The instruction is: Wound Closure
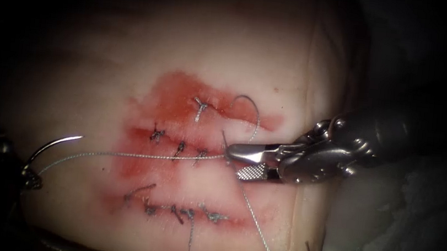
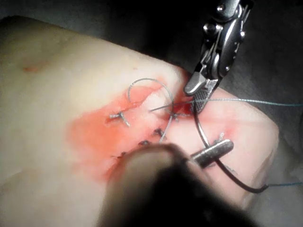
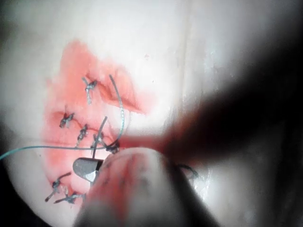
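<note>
Gripping the needle (image 1: pixel 55 144) off the tissue (image 1: pixel 102 63), apparently, left claw (image 1: pixel 30 174); right claw (image 1: pixel 242 161) parted around thread (image 1: pixel 120 155).

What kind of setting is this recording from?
Likely a bench suturing practice setup: a slab of tissue with stitched cuts and red fluid. The left tool holds the curved needle, clear of the tissue; the right tool, jaws open, straddles the thread.

Endoscope view: light pools on the tissue (image 1: pixel 252 62) centre, edges fall to black vignette. Glare on my right pincer (image 1: pixel 243 162) metal. Both wrist views washed bright, my own shafts up close are dark, out-of-focus blobs.
</note>
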Controlling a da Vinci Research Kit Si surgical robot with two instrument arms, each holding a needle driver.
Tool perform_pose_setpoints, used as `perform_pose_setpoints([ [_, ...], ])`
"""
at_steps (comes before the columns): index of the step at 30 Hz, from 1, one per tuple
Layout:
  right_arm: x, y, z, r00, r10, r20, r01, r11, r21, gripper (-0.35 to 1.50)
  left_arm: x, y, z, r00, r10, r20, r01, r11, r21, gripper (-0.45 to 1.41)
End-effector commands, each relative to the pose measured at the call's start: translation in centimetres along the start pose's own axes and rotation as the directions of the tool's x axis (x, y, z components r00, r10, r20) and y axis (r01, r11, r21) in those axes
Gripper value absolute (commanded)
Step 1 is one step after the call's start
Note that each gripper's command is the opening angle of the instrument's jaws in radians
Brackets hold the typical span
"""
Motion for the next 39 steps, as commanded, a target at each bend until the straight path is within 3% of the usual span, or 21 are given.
perform_pose_setpoints([
  [1, 0.07, 0.01, 0.11, 1.0, -0.007, -0.016, 0.007, 1.0, -0.006, 0.52, -0.05, 0.06, 0.05, 1.0, -0.002, -0.001, 0.002, 1.0, 0.001, -0.45],
  [8, 0.0, -0.1, 0.31, 0.998, -0.064, -0.018, 0.064, 0.998, -0.004, 0.42, -0.03, 0.09, 0.07, 1.0, -0.005, -0.005, 0.005, 1.0, 0.0, -0.45],
  [9, -0.02, -0.13, 0.32, 0.996, -0.085, -0.013, 0.085, 0.996, -0.006, 0.17, -0.03, 0.09, 0.07, 1.0, -0.005, -0.006, 0.005, 1.0, 0.001, -0.45],
  [10, -0.04, -0.14, 0.29, 0.995, -0.098, -0.017, 0.098, 0.995, -0.008, -0.33, -0.03, 0.09, 0.07, 1.0, -0.006, -0.007, 0.006, 1.0, 0.001, -0.45],
  [16, 0.04, 0.0, -0.26, 0.982, -0.188, -0.035, 0.189, 0.982, 0.018, -0.35, -0.02, 0.07, 0.06, 1.0, -0.006, -0.01, 0.006, 1.0, 0.003, -0.45],
  [18, 0.1, 0.0, -0.74, 0.979, -0.203, -0.034, 0.204, 0.979, 0.011, -0.35, -0.01, 0.07, 0.05, 1.0, -0.006, -0.011, 0.007, 1.0, 0.004, -0.45],
  [19, 0.1, 0.0, -0.74, 0.979, -0.203, -0.034, 0.204, 0.979, 0.011, -0.35, -0.01, 0.07, 0.05, 1.0, -0.006, -0.011, 0.007, 1.0, 0.004, -0.45],
  [21, 0.12, -0.09, -1.04, 0.977, -0.21, -0.029, 0.211, 0.977, 0.013, -0.35, -0.01, 0.07, 0.05, 1.0, -0.007, -0.012, 0.007, 1.0, 0.004, -0.45],
  [22, 0.13, -0.26, -1.4, 0.974, -0.224, -0.021, 0.225, 0.974, 0.033, -0.35, -0.02, 0.07, 0.04, 1.0, -0.007, -0.007, 0.007, 1.0, 0.002, -0.45],
  [26, 0.06, -0.48, -2.13, 0.968, -0.25, 0.018, 0.248, 0.965, 0.083, -0.35, -0.02, 0.08, 0.03, 1.0, -0.007, -0.008, 0.007, 1.0, 0.002, -0.45],
  [27, -0.04, -0.58, -2.54, 0.966, -0.254, 0.047, 0.25, 0.965, 0.078, -0.35, -0.02, 0.08, 0.03, 1.0, -0.007, -0.008, 0.007, 1.0, 0.002, -0.45],
  [29, -0.09, -0.62, -2.71, 0.965, -0.255, 0.053, 0.25, 0.964, 0.085, -0.35, -0.02, 0.08, 0.03, 1.0, -0.006, -0.008, 0.006, 1.0, 0.002, -0.45],
  [32, -0.48, -0.84, -3.58, 0.953, -0.266, 0.142, 0.245, 0.958, 0.152, -0.35, -0.02, 0.09, 0.03, 1.0, -0.006, -0.008, 0.006, 1.0, 0.002, -0.45],
  [33, -0.48, -0.84, -3.58, 0.953, -0.266, 0.142, 0.245, 0.958, 0.152, -0.35, -0.02, 0.09, 0.03, 1.0, -0.006, -0.008, 0.006, 1.0, 0.002, -0.45],
  [36, -0.99, -1.12, -4.31, 0.921, -0.291, 0.258, 0.216, 0.934, 0.284, -0.35, -0.01, 0.09, 0.03, 1.0, -0.005, -0.008, 0.005, 1.0, 0.001, -0.45],
  [37, -0.99, -1.12, -4.31, 0.921, -0.291, 0.258, 0.216, 0.934, 0.284, -0.35, -0.01, 0.09, 0.03, 1.0, -0.005, -0.008, 0.005, 1.0, 0.001, -0.45],
  [38, -1.19, -1.26, -4.58, 0.9, -0.31, 0.307, 0.205, 0.921, 0.33, -0.35, -0.01, 0.09, 0.03, 1.0, -0.005, -0.008, 0.005, 1.0, 0.001, -0.45],
  [39, -1.19, -1.26, -4.58, 0.9, -0.31, 0.307, 0.205, 0.921, 0.33, -0.35, -0.01, 0.09, 0.03, 1.0, -0.005, -0.008, 0.005, 1.0, 0.001, -0.45],
])
